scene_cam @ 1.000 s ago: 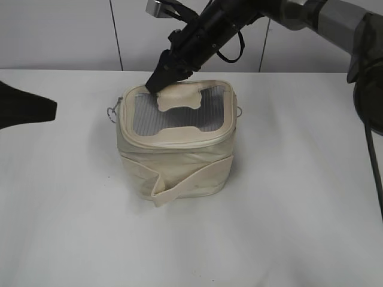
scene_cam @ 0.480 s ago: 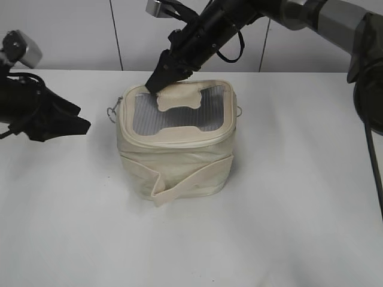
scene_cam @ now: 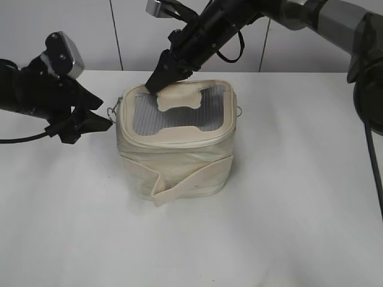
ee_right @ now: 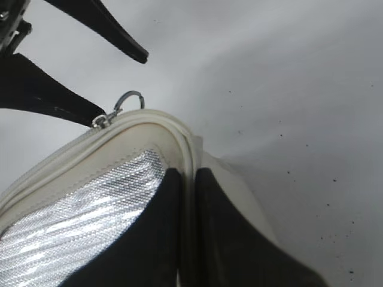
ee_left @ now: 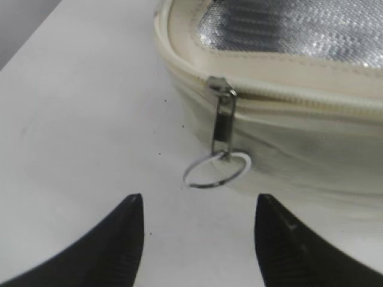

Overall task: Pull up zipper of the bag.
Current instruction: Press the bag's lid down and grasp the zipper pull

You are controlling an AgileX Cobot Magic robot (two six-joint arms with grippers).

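The zipper (ee_left: 281, 95) runs around the top rim of the bag (scene_cam: 176, 161), which sits mid-table. Since a second ago the left gripper (scene_cam: 99, 122) has swept in from the frame edge to the bag's 9 o'clock side; in the left wrist view its released jaws now flank the ring pull (ee_left: 215, 170), apart from it. We judge the grasp is next. The slider (ee_left: 222, 119) hangs lengthwise down from the track, ring lowest. The right gripper (ee_right: 187, 239) stays clenched on the rim at about 11 o'clock.
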